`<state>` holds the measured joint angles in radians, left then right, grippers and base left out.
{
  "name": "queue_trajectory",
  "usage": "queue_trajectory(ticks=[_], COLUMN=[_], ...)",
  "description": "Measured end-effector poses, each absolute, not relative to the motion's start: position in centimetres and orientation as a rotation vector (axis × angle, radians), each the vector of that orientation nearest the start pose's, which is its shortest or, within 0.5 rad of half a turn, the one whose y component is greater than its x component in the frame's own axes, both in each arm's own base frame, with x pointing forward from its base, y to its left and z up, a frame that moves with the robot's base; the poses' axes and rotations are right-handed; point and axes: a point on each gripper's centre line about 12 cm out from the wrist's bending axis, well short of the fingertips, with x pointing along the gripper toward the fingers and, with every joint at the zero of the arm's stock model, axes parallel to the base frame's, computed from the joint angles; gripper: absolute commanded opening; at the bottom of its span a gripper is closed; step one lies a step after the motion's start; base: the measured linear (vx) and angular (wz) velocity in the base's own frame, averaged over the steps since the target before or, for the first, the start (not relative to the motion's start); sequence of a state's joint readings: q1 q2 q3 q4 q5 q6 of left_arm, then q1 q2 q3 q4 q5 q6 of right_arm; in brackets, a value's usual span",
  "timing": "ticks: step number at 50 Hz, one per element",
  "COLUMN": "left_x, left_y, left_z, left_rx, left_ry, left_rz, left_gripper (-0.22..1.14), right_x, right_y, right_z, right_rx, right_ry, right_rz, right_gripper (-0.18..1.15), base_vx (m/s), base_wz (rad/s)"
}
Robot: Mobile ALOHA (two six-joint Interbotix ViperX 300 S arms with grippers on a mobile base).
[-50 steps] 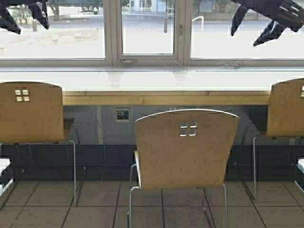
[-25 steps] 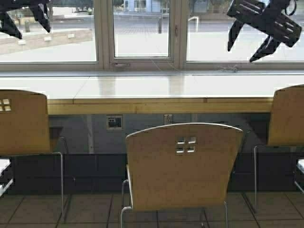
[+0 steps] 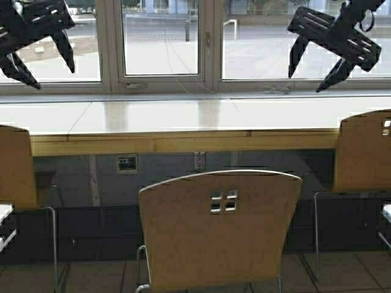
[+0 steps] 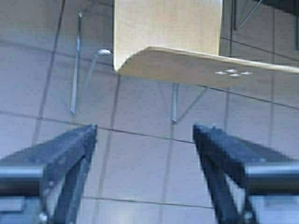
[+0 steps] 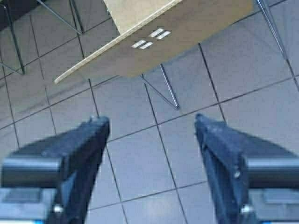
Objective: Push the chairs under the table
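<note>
Below and between the two raised claws, the middle chair [image 3: 220, 235] is standing with its backrest facing the robot, and its seat is still lying outside the table [image 3: 183, 116]. Both arms are hanging high, well apart from the chair and touching nothing. The left claw [image 3: 38, 58] is standing wide open and holding nothing; the right claw [image 3: 314, 67] is also wide open and empty. In the wrist views the fingers [image 4: 65, 154] of the left claw and those of the right [image 5: 77, 144] are pointing down at the tiled floor [image 5: 154, 154], with the backrest edge lying farther ahead of them. The backrest is running crosswise, from one claw's side to the other, so I judge that a forward push against its top edge would move the chair straight under the table. The chair is sitting nearer the right claw. Two other chairs, one on the left [image 3: 15, 168] and one on the right [image 3: 363, 152], are already standing close to the table edge.
</note>
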<state>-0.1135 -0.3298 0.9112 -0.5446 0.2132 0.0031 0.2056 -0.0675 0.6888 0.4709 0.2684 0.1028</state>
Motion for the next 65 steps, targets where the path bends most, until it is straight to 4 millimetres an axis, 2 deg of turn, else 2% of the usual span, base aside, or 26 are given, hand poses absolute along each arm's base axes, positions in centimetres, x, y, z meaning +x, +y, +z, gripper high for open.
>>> queue_trajectory(ticks=[6,15,23,33,41,48,58,65], left_x=[31.1,34.7,37.3,39.4,40.6,40.8,41.8,42.6], left_y=[-6.9,-12.3,-15.4,-18.7,-20.5,-21.4,-23.8,-24.5], left_z=[16.4,12.8,9.3,5.2,2.0,-0.9,-3.6,-5.0], left_rx=[-0.635,-0.766,-0.882,-1.007,-1.077,-1.117,-1.121,-1.130], left_ry=[0.850,0.893,0.939,0.991,1.020,1.039,1.038,1.039], left_rz=[0.027,0.061,0.138,0.220,0.281,0.345,0.347,0.349], left_gripper=[0.95,0.95,0.95,0.95,0.95,0.95,0.95,0.95], right_x=[35.6,37.4,39.2,40.8,41.9,42.3,43.4,44.2], right_y=[8.9,9.6,9.6,9.0,9.4,9.5,9.9,10.1], right_z=[15.1,12.8,10.8,7.4,4.0,0.9,-2.8,-4.5], right_rx=[0.547,0.717,0.844,0.966,1.034,1.033,1.018,1.015], right_ry=[0.967,1.008,0.976,0.941,0.977,1.014,1.048,1.058], right_rz=[0.022,-0.046,-0.138,-0.275,-0.351,-0.394,-0.421,-0.430], right_gripper=[0.91,0.91,0.91,0.91,0.91,0.91,0.91,0.91], base_vx=[0.13,0.12,0.10,0.08,0.06,0.04,0.03,0.03], base_wz=[0.04,0.06,0.02,0.02,0.00,-0.01,0.00,0.00])
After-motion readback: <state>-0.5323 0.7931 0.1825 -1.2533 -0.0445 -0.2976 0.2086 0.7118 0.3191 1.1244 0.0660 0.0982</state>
